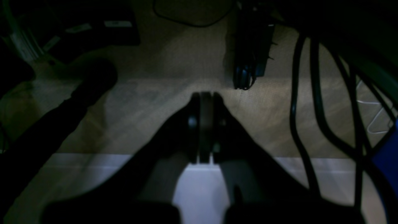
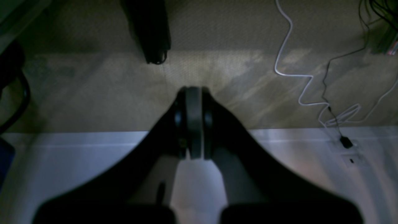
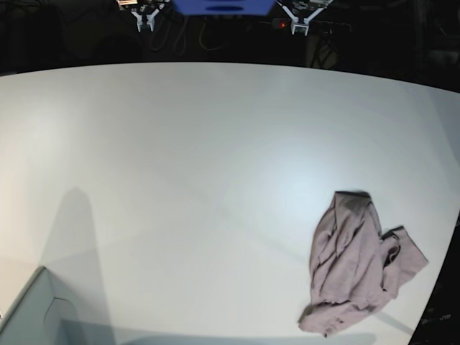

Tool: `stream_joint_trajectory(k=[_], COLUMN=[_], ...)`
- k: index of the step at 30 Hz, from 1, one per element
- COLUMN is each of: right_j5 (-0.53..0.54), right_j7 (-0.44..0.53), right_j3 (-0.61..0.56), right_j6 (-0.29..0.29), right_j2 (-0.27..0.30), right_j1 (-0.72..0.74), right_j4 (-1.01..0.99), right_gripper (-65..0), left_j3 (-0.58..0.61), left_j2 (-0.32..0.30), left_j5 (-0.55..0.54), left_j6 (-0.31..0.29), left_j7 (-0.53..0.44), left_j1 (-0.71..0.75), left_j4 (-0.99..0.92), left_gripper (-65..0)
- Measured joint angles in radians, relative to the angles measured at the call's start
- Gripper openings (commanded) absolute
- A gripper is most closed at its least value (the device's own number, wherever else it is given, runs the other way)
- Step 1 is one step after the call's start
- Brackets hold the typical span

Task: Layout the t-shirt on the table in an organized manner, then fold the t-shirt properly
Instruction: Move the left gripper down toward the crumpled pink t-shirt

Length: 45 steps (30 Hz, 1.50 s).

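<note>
The t-shirt (image 3: 356, 262) is a crumpled dusty mauve heap near the table's lower right edge in the base view. The white table (image 3: 201, 165) fills most of that view. Neither gripper is near the shirt, and the shirt does not show in either wrist view. My left gripper (image 1: 205, 96) is shut with nothing between its fingers and hangs over beige carpet. My right gripper (image 2: 193, 91) is also shut and empty over carpet. Small pale parts of the left arm (image 3: 300, 14) and the right arm (image 3: 146, 16) show at the table's far edge.
A pale grey-green box corner (image 3: 32, 313) sits at the lower left. A blue part (image 3: 223, 6) is at the top middle. Black cables (image 1: 298, 102) hang on the right of the left wrist view. A white cable (image 2: 289, 46) lies on the carpet.
</note>
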Motion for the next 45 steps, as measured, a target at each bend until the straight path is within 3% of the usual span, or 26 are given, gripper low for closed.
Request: stream_joint_trajectory(k=[5,38,41,45], right_j5=[0.000,0.000,-0.001,-0.002], right_j7=[-0.014,0.004,0.033,0.020], right_j3=[0.000,0.000,-0.001,-0.001], right_j6=[0.006,0.007,0.007,0.011], right_j2=[0.000,0.000,0.001,0.002], right_j1=[-0.030,-0.044,-0.114,-0.281], right_j4=[0.054,0.068,0.173,0.431], right_gripper=[-65.0,-65.0,-65.0,-65.0], left_j3=[0.000,0.000,0.000,-0.002], left_j2=[-0.005,-0.016,-0.017,-0.047], left_j5=[0.000,0.000,0.000,-0.064], left_j6=[0.000,0.003,0.004,0.014], left_j7=[0.000,0.000,-0.003,0.005], left_j1=[0.060,0.076,0.113,0.286], left_j4=[0.108,0.123,0.171,0.434], left_gripper=[-65.0,-65.0,-65.0,-65.0])
